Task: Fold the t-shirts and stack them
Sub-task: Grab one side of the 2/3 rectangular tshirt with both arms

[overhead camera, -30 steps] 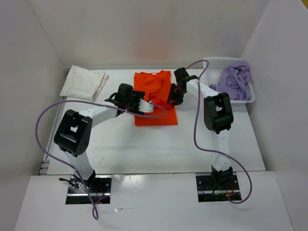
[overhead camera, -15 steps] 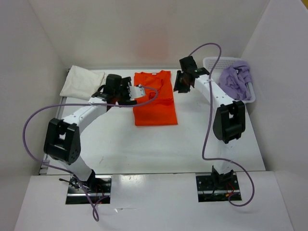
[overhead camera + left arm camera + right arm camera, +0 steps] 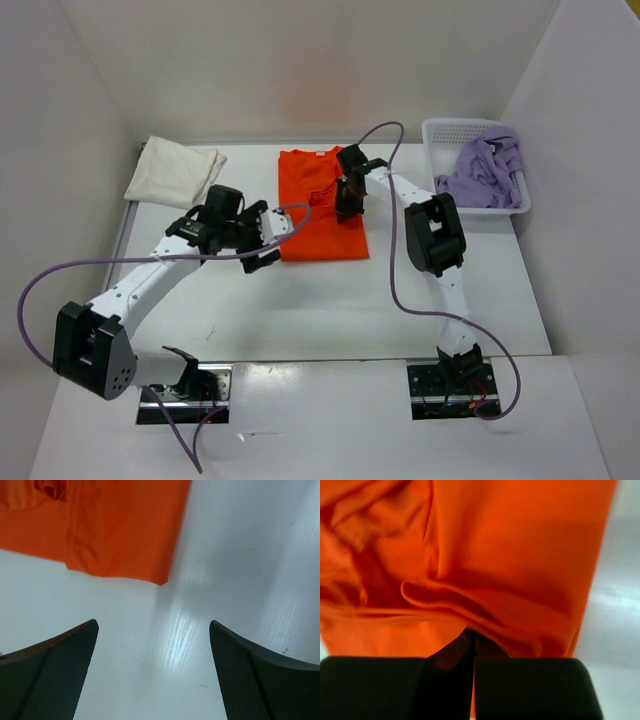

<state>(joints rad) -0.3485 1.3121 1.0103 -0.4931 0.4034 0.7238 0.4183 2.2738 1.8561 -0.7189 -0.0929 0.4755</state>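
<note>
Right end effector (image 3: 471,641) (image 3: 347,196): jaws closed flat together, pinching a raised fold of the bright orange cloth t-shirt (image 3: 520,555) (image 3: 322,228) near that shirt's right side, about mid-length. Left end effector (image 3: 152,626) (image 3: 258,250): jaws spread wide, nothing between them, hovering over bare white desk (image 3: 300,300) just beside the near-left corner of the orange shirt (image 3: 115,525), not touching it. Orange shirt lies flat at desk centre, collar toward the far wall, wrinkled around the pinch. Cream-white cloth t-shirt (image 3: 175,170) folded at the far-left corner of the desk, well apart. Lavender purple cloth t-shirt (image 3: 485,172) bunched inside the white perforated plastic basket (image 3: 465,123) at far right.
</note>
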